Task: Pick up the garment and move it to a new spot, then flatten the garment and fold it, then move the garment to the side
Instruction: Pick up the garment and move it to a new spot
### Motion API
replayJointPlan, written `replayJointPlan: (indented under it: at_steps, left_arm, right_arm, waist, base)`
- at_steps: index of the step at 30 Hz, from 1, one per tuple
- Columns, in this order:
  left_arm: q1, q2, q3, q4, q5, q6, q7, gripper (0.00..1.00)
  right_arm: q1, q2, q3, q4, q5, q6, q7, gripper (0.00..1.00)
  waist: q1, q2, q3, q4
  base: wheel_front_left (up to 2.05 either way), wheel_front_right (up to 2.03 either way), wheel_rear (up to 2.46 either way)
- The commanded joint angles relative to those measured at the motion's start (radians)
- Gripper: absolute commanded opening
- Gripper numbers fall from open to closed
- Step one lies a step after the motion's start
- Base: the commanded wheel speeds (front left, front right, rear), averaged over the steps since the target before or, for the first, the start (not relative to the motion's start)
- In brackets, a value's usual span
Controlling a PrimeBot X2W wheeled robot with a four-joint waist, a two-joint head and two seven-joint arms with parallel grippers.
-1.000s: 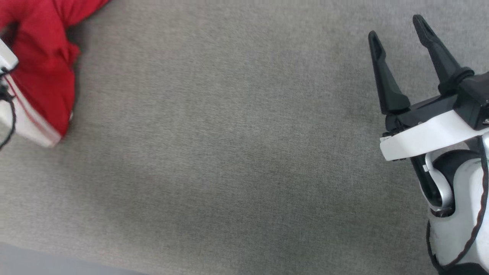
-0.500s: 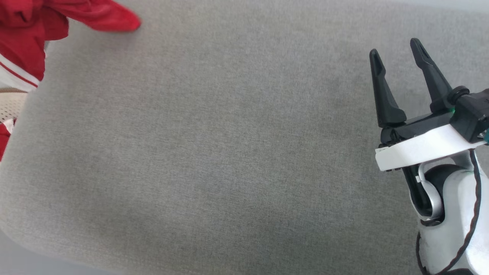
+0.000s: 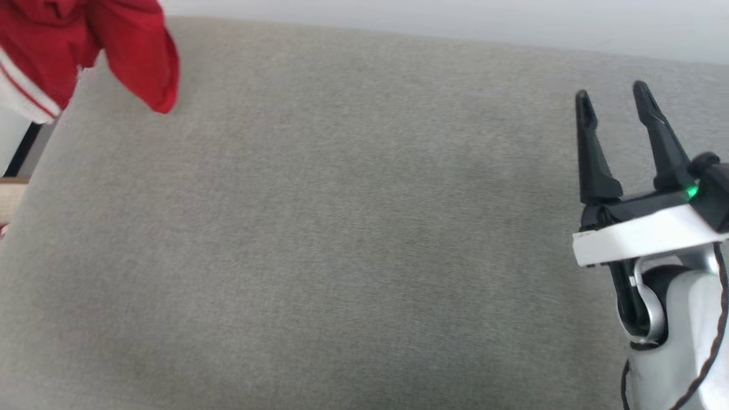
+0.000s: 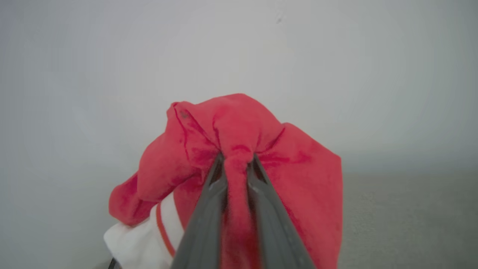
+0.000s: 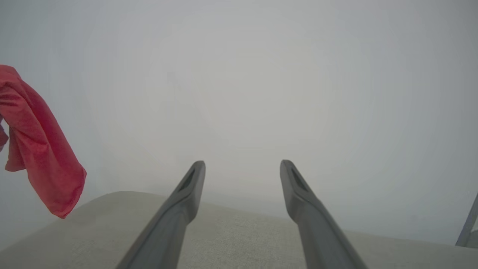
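The garment (image 3: 62, 48), bright red with a white sleeve edged in red stripes, hangs bunched in the air at the head view's top left, over the left end of the grey cushion (image 3: 342, 239). In the left wrist view my left gripper (image 4: 236, 158) is shut on a pinched fold of the garment (image 4: 239, 127), whose red cloth drapes around both fingers. A hanging red flap of the garment (image 5: 41, 157) shows at the left of the right wrist view. My right gripper (image 3: 614, 98) stands open and holds nothing above the cushion's right end, its own view showing the fingers wide apart (image 5: 242, 166).
A pale wall (image 3: 455, 20) runs behind the cushion's far edge. The cushion's left edge drops off near a dark leg (image 3: 20, 154) and a pale perforated object (image 3: 8, 199). A thin grey bar (image 5: 468, 224) shows at the far right of the right wrist view.
The head camera has tilted up, bringing the cushion's far edge and the wall into view. The garment's hanging flap has swung downward while my left gripper keeps hold of it. My right gripper stays open.
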Motion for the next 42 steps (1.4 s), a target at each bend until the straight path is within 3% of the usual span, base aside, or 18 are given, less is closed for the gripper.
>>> replayJointPlan:
  at_steps: [1,12,26,34,42]
  left_arm:
    - [-0.001,0.007,-0.005,-0.027,-0.002,-0.002,0.006,0.0]
    - [0.038,-0.003,-0.05,-0.316,-0.012,0.05,0.123,0.0]
    - [0.198,0.01,-0.144,-0.683,-0.083,0.195,0.343,0.0]
    - [0.323,-0.007,-0.216,-0.681,-0.089,0.229,0.351,0.0]
    - [0.416,-0.033,-0.28,-0.561,-0.099,0.205,0.355,0.0]
  right_arm:
    - [0.015,0.005,-0.01,0.001,0.002,0.0,-0.011,1.0]
    - [0.054,0.016,-0.089,0.002,0.008,0.0,-0.042,1.0]
    - [0.073,0.017,-0.093,0.04,0.072,0.0,-0.1,1.0]
    - [0.057,0.017,-0.066,0.084,0.111,0.0,-0.147,1.0]
    - [0.029,0.017,-0.018,0.127,0.149,0.0,-0.187,1.0]
  waist:
    - [0.0,0.0,-0.015,-0.029]
    - [0.0,0.0,-0.024,-0.156]
    - [0.0,0.0,0.017,-0.316]
    - [0.0,0.0,0.06,-0.379]
    - [0.0,0.0,0.109,-0.435]
  base:
    - [0.0,0.0,0.0]
    - [0.0,0.0,0.0]
    - [0.0,0.0,0.0]
    - [0.0,0.0,0.0]
    - [0.0,0.0,0.0]
